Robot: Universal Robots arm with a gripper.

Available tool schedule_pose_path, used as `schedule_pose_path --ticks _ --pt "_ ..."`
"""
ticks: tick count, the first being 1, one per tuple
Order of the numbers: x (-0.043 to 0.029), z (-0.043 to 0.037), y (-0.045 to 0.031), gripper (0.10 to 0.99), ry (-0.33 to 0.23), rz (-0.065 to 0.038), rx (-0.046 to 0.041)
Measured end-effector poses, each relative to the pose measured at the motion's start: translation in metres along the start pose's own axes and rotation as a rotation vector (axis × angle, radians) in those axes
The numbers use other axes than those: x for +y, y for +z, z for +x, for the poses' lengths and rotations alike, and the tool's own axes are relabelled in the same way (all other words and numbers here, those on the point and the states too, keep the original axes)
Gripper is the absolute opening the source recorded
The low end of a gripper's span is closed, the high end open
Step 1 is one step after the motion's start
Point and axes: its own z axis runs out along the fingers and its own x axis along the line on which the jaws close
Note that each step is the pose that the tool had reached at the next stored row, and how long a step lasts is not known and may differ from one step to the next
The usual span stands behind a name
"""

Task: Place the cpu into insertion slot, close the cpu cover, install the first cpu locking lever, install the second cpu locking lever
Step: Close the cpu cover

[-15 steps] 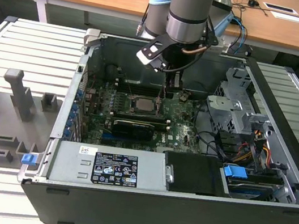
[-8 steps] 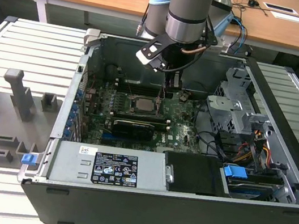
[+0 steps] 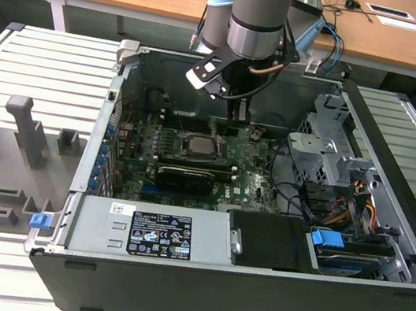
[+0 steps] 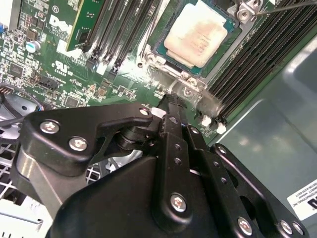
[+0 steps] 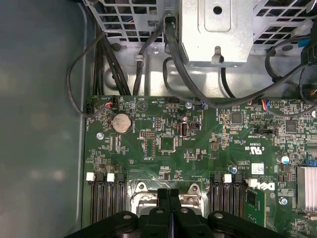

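The tool (image 4: 171,100) reaches down into the open computer case (image 3: 388,225) with its two black fingers (image 5: 159,213) pressed together and nothing between them. In the first wrist view the tool (image 5: 168,192) has its tips right over the silvery metal at the edge of the insertion slot (image 4: 157,53). That metal looks like the hinged edge of the cpu cover (image 4: 190,91). It lies just beyond the fingertips, and whether they touch it cannot be told.

A little further out from the tips, the cpu (image 4: 195,32) lies flat in the slot with its pale top showing. In the exterior view the tool (image 3: 238,117) hangs just behind the cpu (image 3: 200,145).

Long black memory slots (image 5: 106,203) run on either side of the tool. The green circuit board (image 5: 163,144) spreads out past them, and a round coin battery (image 5: 121,122) sits on it, well clear of the fingers. Beyond the board's far edge, black cables (image 5: 171,49) loop under a grey metal bracket (image 5: 215,29).

Outside the case, on the ribbed desk (image 3: 49,57) to the exterior view's left, is a grey moulded tray (image 3: 19,140).
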Motion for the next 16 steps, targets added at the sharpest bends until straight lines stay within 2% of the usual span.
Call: schedule_pose_path --ticks 16 --pt "-0.0061 0.0001 -0.0004 0.106 0.0 0.0 0.0"
